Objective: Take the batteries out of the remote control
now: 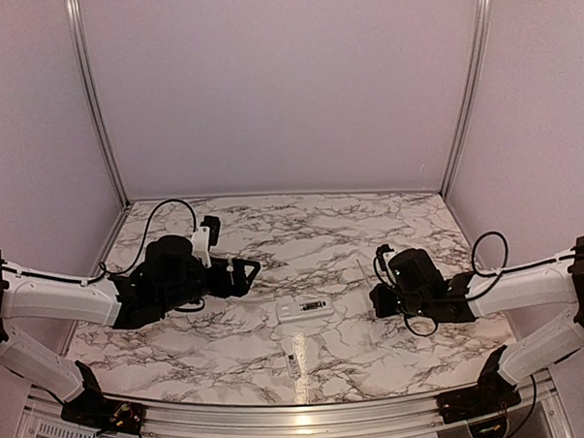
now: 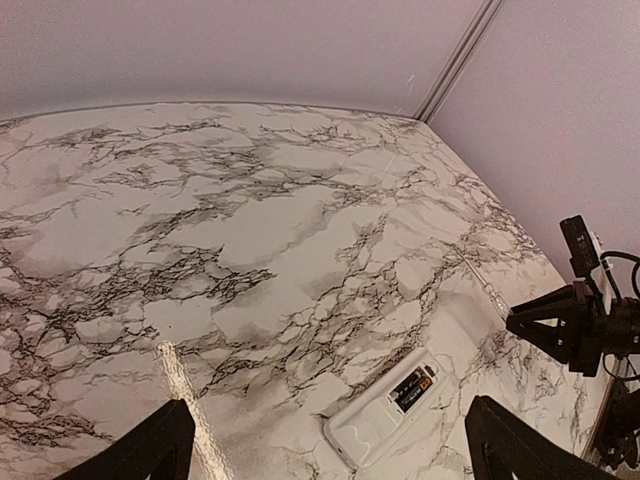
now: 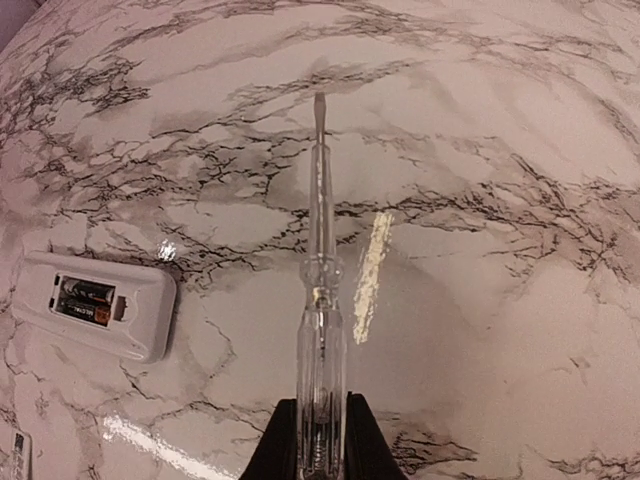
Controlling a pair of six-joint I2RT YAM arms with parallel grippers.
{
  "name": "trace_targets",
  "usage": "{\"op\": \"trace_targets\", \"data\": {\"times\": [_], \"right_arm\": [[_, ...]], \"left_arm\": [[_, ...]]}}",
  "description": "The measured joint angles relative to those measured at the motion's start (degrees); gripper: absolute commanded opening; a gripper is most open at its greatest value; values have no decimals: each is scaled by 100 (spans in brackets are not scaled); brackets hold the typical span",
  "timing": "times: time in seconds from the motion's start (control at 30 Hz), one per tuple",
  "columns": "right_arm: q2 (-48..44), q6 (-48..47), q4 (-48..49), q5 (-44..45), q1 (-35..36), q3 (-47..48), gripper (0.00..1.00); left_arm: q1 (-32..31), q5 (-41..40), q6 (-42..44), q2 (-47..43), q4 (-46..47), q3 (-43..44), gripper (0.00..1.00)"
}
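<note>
The white remote control (image 1: 306,309) lies back-up at the table's middle, between my two arms. Its compartment is uncovered, and the dark batteries (image 2: 413,388) sit inside it; the right wrist view shows the batteries (image 3: 85,298) in the remote control (image 3: 100,305) as well. My left gripper (image 1: 244,277) hovers open to the left of the remote with nothing between its fingers (image 2: 150,450). My right gripper (image 3: 320,440) is shut on the handle of a clear screwdriver (image 3: 320,290), whose tip points away over bare table to the right of the remote.
A thin pale strip (image 1: 293,362) lies near the front edge, in front of the remote. Grey walls with metal corner posts (image 1: 93,102) close in the marble table (image 1: 370,225) at the back and sides.
</note>
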Motion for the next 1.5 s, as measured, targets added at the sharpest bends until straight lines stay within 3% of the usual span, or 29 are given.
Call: {"op": "trace_targets", "data": {"times": [0.27, 0.5, 0.67, 0.9, 1.1, 1.5], "right_arm": [[-330, -372, 387, -361, 492, 0, 0], [-859, -702, 1043, -1119, 656, -192, 0], [-1093, -949, 1379, -1777, 730, -369, 0], [-1123, -1412, 1543, -2092, 1440, -380, 0], [-1123, -1641, 1541, -2153, 1567, -380, 0], [-990, -1895, 1515, -2214, 1687, -155, 0]], "left_arm": [[0, 20, -13, -138, 107, -116, 94], [0, 369, -105, -219, 334, -232, 84], [0, 1051, -138, -297, 656, -326, 76], [0, 2446, -385, -129, 1373, -326, 67], [0, 3425, -682, 173, 1799, -317, 61], [0, 4242, -1034, 903, 2046, 33, 47]]}}
